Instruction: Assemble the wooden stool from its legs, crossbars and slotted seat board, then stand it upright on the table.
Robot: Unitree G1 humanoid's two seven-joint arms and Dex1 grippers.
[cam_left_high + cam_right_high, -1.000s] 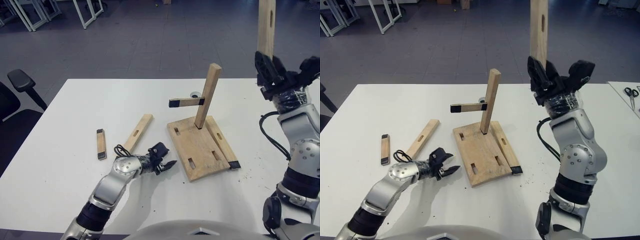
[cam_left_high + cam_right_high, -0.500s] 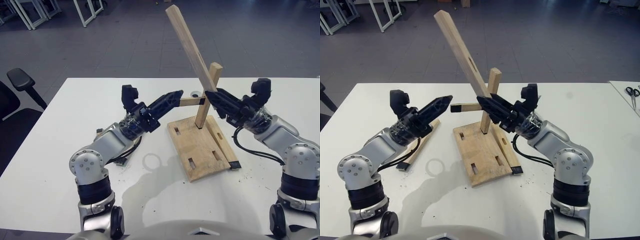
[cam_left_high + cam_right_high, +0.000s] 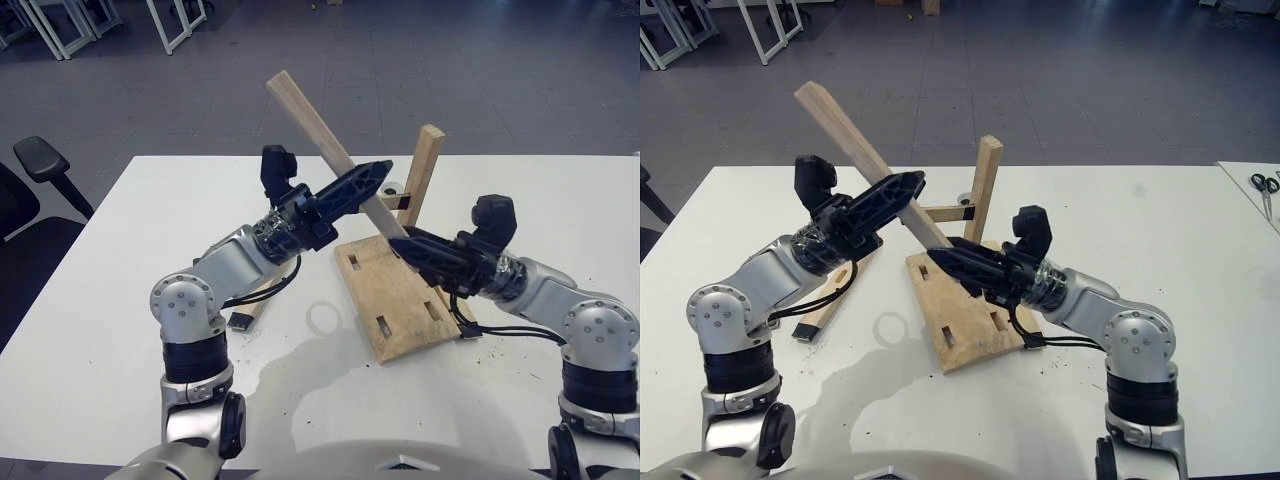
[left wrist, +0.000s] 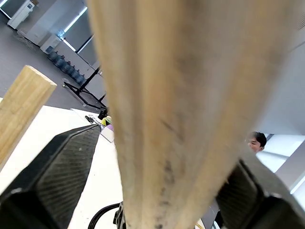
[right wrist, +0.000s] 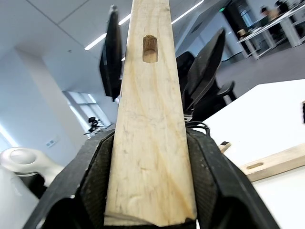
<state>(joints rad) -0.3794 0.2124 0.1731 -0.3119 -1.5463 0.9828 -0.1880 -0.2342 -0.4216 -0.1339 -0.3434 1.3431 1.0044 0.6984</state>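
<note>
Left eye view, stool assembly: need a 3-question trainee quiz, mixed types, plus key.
1. True or false: the seat board lies flat on the table.
2. Left gripper and right gripper: which has the tilted leg between its fingers? A) left alone B) right alone C) both.
3. Fill in: the number of legs standing upright in the seat board is ___.
Key: 1 true; 2 C; 3 one, the upright leg.

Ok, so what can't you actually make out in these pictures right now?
Lower end of the tilted leg: in both eye views the right arm's jaws cover it, so whether it sits in a slot of the seat board is unclear.
Part of the spare leg on the table: behind the left arm in the eye views.
Left wrist view: the tilted leg, close and blurred, blocks about half the view.
</note>
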